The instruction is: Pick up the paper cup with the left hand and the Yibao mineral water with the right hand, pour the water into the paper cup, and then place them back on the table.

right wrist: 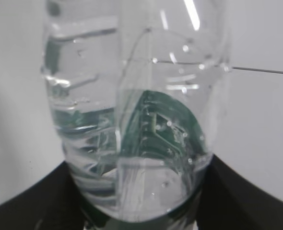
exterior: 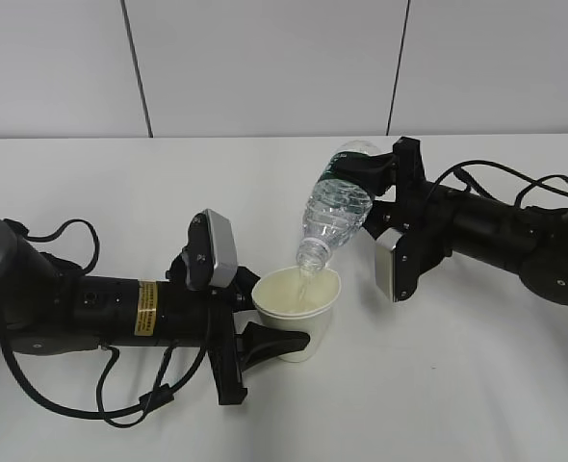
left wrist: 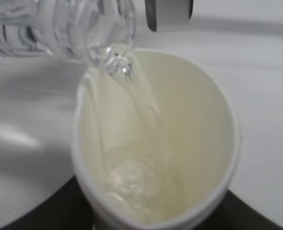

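The white paper cup (exterior: 298,310) is held by my left gripper (exterior: 270,339), shut on its lower body, just above the table (exterior: 438,385). In the left wrist view the cup (left wrist: 199,124) fills the frame with water pooling at its bottom. My right gripper (exterior: 385,178) is shut on the Yibao mineral water bottle (exterior: 340,207), tilted mouth-down over the cup's rim, and a thin stream runs from the mouth into the cup. The bottle's neck (left wrist: 108,38) shows in the left wrist view. In the right wrist view the bottle (right wrist: 136,124) is clear and ribbed, with its green label seen through the water.
Black cables (exterior: 63,236) trail beside the left arm and others (exterior: 515,183) behind the right arm. A pale panelled wall (exterior: 265,58) stands behind the table's far edge.
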Controlling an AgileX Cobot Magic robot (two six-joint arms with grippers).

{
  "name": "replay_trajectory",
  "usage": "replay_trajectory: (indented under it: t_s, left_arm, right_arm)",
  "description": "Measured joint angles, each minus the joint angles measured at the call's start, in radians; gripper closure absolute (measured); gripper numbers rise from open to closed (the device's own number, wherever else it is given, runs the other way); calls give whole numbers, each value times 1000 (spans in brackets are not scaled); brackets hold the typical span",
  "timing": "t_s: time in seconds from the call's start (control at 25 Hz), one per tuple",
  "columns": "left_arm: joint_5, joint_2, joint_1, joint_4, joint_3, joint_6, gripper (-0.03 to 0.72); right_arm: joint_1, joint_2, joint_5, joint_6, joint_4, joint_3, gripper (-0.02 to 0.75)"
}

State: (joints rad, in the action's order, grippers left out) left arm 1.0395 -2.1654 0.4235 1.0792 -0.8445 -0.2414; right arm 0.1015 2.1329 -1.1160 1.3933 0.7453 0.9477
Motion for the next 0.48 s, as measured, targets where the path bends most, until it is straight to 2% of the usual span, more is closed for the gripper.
replay_trajectory:
  t_s: [0.48]
  left_arm:
    - [0, 0, 0, 6, 0, 0, 309]
  right_arm:
    - [0, 0, 0, 3, 0, 0, 313]
